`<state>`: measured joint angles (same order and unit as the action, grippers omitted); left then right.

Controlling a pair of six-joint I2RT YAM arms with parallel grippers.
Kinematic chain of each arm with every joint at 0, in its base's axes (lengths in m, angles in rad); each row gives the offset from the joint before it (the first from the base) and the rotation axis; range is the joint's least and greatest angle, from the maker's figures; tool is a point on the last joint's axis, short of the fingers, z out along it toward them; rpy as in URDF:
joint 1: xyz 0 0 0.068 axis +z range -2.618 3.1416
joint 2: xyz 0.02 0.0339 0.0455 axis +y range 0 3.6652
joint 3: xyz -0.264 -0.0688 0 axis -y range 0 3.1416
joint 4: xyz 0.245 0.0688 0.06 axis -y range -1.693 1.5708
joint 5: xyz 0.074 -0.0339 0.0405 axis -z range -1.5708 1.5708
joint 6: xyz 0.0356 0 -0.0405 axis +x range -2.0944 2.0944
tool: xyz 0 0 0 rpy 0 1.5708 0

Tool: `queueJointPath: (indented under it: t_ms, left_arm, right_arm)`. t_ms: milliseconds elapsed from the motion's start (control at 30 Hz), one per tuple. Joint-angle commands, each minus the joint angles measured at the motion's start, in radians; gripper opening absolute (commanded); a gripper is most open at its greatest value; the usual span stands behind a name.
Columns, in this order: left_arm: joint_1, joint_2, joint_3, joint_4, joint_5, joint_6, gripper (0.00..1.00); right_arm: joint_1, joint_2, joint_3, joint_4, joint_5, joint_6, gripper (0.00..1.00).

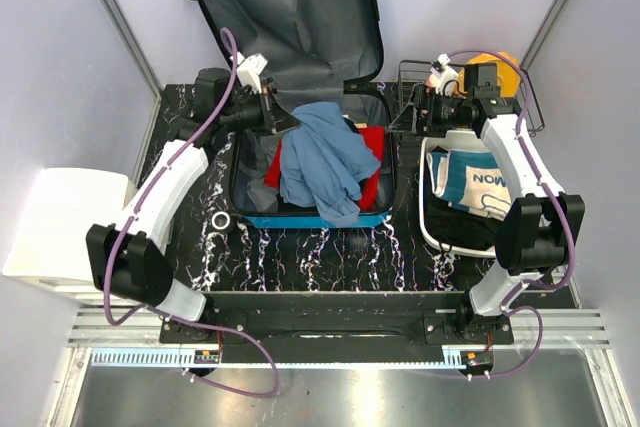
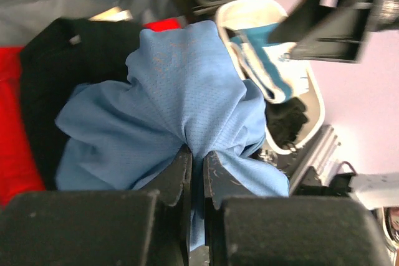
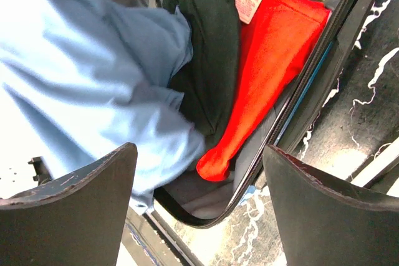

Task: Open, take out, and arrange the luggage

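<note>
The luggage (image 1: 290, 17) lies open on the table with its grey-lined lid standing up at the back. Its lower half holds a light blue shirt (image 1: 325, 162), a red garment (image 1: 372, 142) and a black garment (image 2: 81, 48). My left gripper (image 2: 196, 160) is shut on a fold of the blue shirt (image 2: 181, 85), at the shirt's left edge over the case (image 1: 285, 119). My right gripper (image 3: 199, 179) hangs open over the case's right rim (image 3: 299, 104), nothing between its fingers. Below it lie the blue shirt (image 3: 93, 73) and the red garment (image 3: 268, 60).
A white bin (image 1: 432, 222) right of the case holds a teal-and-white garment (image 1: 475, 182) and dark cloth. A wire basket (image 1: 415, 82) with a yellow-orange thing (image 1: 497, 60) stands behind it. A white box (image 1: 60, 227) sits at far left. A small ring (image 1: 220, 220) lies on the table.
</note>
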<state>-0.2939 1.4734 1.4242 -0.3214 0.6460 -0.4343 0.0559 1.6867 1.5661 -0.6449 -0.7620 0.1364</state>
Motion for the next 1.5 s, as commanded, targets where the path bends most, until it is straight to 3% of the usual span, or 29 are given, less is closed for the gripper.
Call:
queueJointPath:
  t_ms: [0,133,200,267,433,567,867,1133,1200,1267,1300,1333,1400,1467]
  left_arm:
    - [0.076,0.037,-0.042,-0.014,0.018,0.177,0.0]
    - [0.046,0.048,-0.073,0.002,0.069,0.192,0.0]
    - [0.018,0.06,-0.077,0.002,0.086,0.206,0.0]
    - [0.01,0.061,-0.09,0.007,0.077,0.213,0.0]
    - [0.018,0.059,-0.111,0.013,0.032,0.224,0.0]
    - [0.018,0.065,-0.107,0.033,0.035,0.192,0.0]
    - [0.039,0.064,-0.142,0.07,0.021,0.155,0.0]
    - [0.048,0.054,-0.15,0.11,0.052,0.091,0.0]
    - [0.05,0.047,-0.15,0.108,0.057,0.089,0.0]
    - [0.048,0.03,-0.15,0.104,0.058,0.089,0.0]
    - [0.05,0.025,-0.148,0.102,0.061,0.085,0.0]
    - [0.049,0.013,-0.146,0.099,0.064,0.083,0.0]
    - [0.048,0.001,-0.145,0.099,0.087,0.071,0.0]
    - [0.048,-0.022,-0.131,0.099,0.118,0.066,0.0]
  right_arm:
    - [-0.004,-0.039,-0.026,0.043,-0.051,0.028,0.9]
    - [0.031,-0.056,-0.064,0.135,-0.126,0.034,1.0]
    - [0.085,-0.094,-0.115,0.262,-0.128,-0.01,1.0]
    - [0.151,-0.11,-0.164,0.391,-0.096,-0.107,1.0]
    - [0.341,-0.053,-0.149,0.488,0.059,-0.315,1.0]
    - [0.499,-0.013,-0.23,0.623,0.188,-0.449,1.0]
    - [0.65,0.112,-0.377,0.941,0.219,-0.409,1.0]
    - [0.71,0.284,-0.321,1.015,0.561,-0.468,1.0]
    - [0.71,0.289,-0.321,1.018,0.645,-0.491,0.9]
    - [0.71,0.254,-0.327,1.022,0.674,-0.48,0.71]
    - [0.708,0.236,-0.337,1.034,0.672,-0.471,0.47]
    - [0.708,0.213,-0.368,1.076,0.658,-0.448,0.29]
    - [0.707,0.142,-0.394,1.11,0.592,-0.436,0.0]
    - [0.708,0.081,-0.4,1.116,0.563,-0.402,0.0]
